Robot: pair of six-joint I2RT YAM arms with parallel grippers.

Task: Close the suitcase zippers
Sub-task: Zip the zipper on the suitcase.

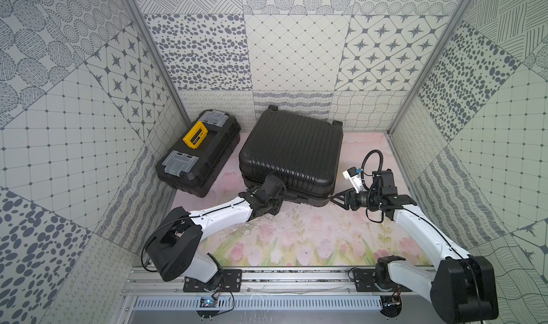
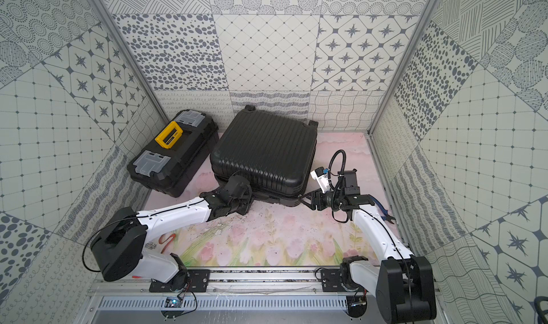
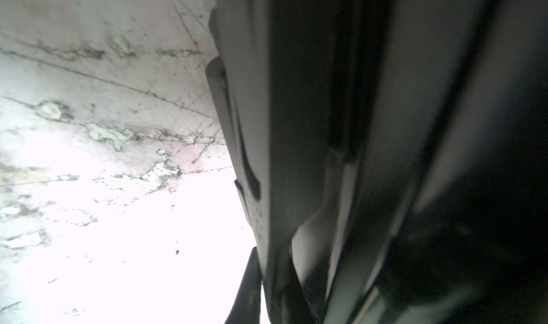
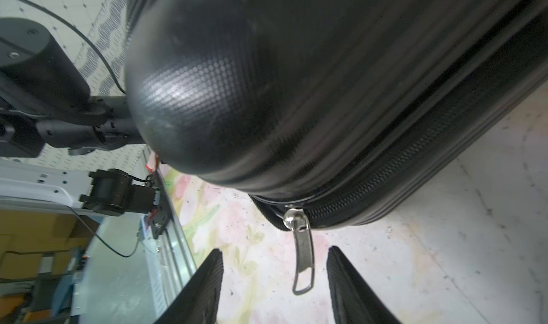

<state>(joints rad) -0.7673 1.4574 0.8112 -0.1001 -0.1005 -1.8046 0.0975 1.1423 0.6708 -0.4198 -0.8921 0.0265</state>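
Right wrist shows right gripper (image 4: 275, 250) jaws apart, zipper pull tab (image 4: 302, 242) between them untouched; suitcase (image 1: 292, 150) shells together, contents hidden; left gripper (image 1: 275, 205) pinched together.

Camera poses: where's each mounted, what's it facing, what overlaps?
Top views: high above the arm bases, looking down at suitcase, toolbox; left arm, right arm show.
Left wrist: against the suitcase side, floor mat beside; likely one finger shows.
Right wrist: low, facing suitcase corner, zipper pull; right gripper open, straddling it.
Shared: right wrist, top views both catch left arm.
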